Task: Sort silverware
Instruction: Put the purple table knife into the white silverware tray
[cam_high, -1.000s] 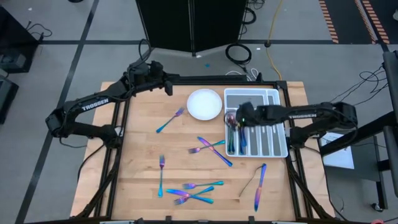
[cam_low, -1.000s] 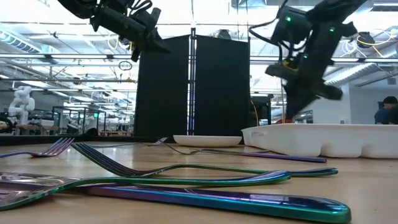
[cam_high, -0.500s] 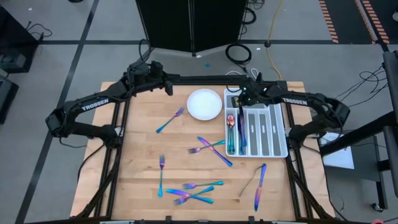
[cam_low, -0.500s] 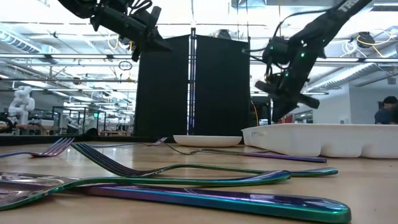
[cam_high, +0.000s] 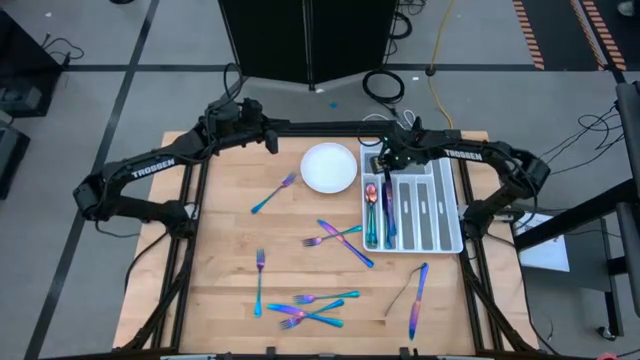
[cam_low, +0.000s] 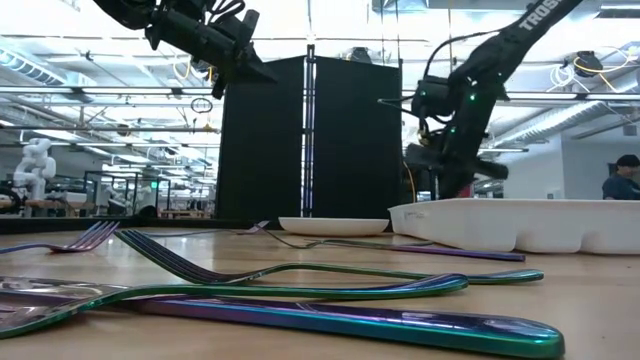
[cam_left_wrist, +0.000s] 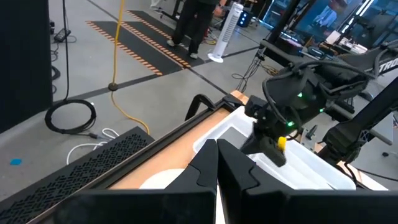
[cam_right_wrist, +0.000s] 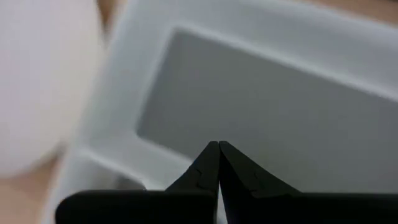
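Above the table's far left corner, the left gripper (cam_high: 272, 143) hangs with fingers pressed together, empty; loose silverware (cam_high: 305, 308) lies scattered across the bare wood, beside a round white plate (cam_high: 329, 167) holding nothing. Further right, the white cutlery tray (cam_high: 450, 200) keeps a spoon (cam_high: 371, 203) and other pieces in its leftmost slots, the right gripper (cam_high: 381, 161) poised over its far end, fingers closed on nothing

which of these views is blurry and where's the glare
Right wrist view: tray and plate soft, out of focus. Low view: nearest silverware blurred, bright ceiling lights glaring behind. High view: evenly lit and sharp. Left wrist view: fairly clear.
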